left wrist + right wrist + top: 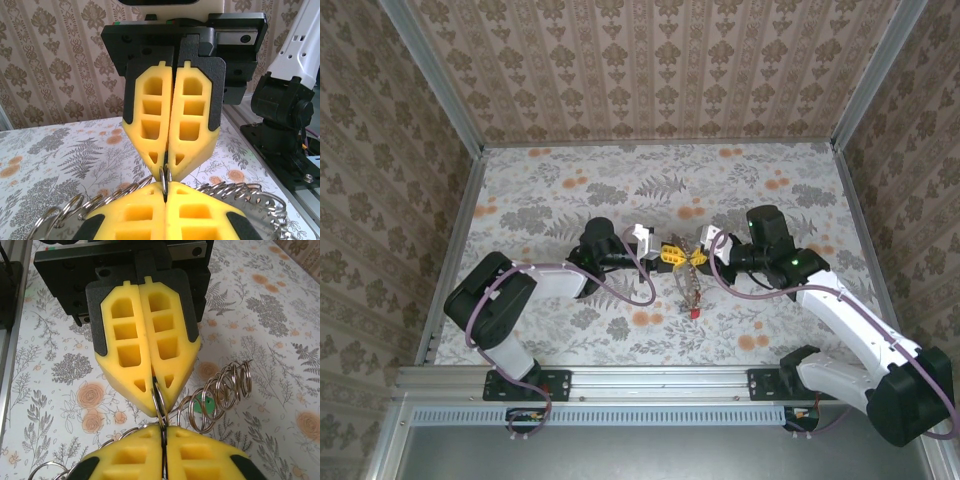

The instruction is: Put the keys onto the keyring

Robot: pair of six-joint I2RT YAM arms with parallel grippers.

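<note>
- While both hands meet tip to tip above the middle of the tabletop (570, 190), bare flowered cloth lies open on every side of them: towards the far wall, the left wall and the right wall.
- Patterned walls (650, 70) close the tabletop at the far side and at both flanks; a metal rail (650, 385) runs along the near edge, where the arm bases are bolted.
- The left hand (157, 397) is closed, its yellow fingers pressed together on a loop of the keyring (220, 390).
- The right hand (166, 165) is closed as well, pinching the same small loop from the opposite side, so the two sets of fingertips nearly touch.
- From that pinched point the keyring spreads as a string of thin metal loops to either side of the fingers and trails towards the near edge.
- Of the keys, a red one (693, 313) sits at the near end of the trailing strand; a green head (204, 403) shows through the loops just beside the left hand's fingers. Whether either rests on the cloth I cannot tell.
- Closest to the hands is the right arm's purple cable (630, 293), which bows out towards the trailing strand without touching it.
</note>
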